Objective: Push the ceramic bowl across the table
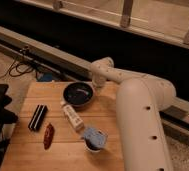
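The worktop [95, 122] is pale wood in plank strips, matt. At its 12 o'clock sits the ceramic bowl [78, 94], dark and glossy with pale glints. At the bowl's 3 o'clock, the pincer [95, 86] and arm [140, 115] look like smooth cream plastic. Something blue lies over the cup at 6 o'clock.

My arm [138, 110] is thick, smooth, white, dotted with small dark holes; the gripper [95, 86] sits beside the bowl's rim.

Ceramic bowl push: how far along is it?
So far: the white arm has moved the bowl a little to the left; its gripper sits at the right rim of the round dark glossy ceramic bowl. In hand: contact looks likely but unclear. Left: the bowl sits near the far edge of the light wooden table, most of it uncrossed.
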You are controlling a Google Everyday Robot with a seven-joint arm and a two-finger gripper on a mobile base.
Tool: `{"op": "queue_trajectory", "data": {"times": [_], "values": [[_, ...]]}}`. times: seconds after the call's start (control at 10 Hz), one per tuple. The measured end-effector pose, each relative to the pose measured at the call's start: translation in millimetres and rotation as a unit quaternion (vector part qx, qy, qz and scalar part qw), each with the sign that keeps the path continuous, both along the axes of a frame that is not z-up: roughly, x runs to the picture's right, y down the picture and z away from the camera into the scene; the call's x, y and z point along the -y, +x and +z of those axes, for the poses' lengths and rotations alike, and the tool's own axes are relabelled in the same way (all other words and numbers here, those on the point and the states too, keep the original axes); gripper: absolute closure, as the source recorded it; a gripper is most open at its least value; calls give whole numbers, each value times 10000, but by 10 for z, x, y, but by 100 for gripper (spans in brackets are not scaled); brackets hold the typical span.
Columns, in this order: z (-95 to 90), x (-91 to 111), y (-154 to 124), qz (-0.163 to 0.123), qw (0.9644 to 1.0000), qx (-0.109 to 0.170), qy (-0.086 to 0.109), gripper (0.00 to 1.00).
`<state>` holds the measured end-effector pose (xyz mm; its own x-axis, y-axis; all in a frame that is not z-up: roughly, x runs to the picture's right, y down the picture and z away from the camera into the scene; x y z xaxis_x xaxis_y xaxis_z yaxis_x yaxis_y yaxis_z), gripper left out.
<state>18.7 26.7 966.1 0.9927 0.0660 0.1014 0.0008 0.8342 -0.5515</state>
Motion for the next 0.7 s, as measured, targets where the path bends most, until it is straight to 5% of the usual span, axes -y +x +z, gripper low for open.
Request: {"op": "queue_trajectory", "data": {"times": [0.7], "values": [[-60,86,-201,-189,9998,25,56,85]]}}
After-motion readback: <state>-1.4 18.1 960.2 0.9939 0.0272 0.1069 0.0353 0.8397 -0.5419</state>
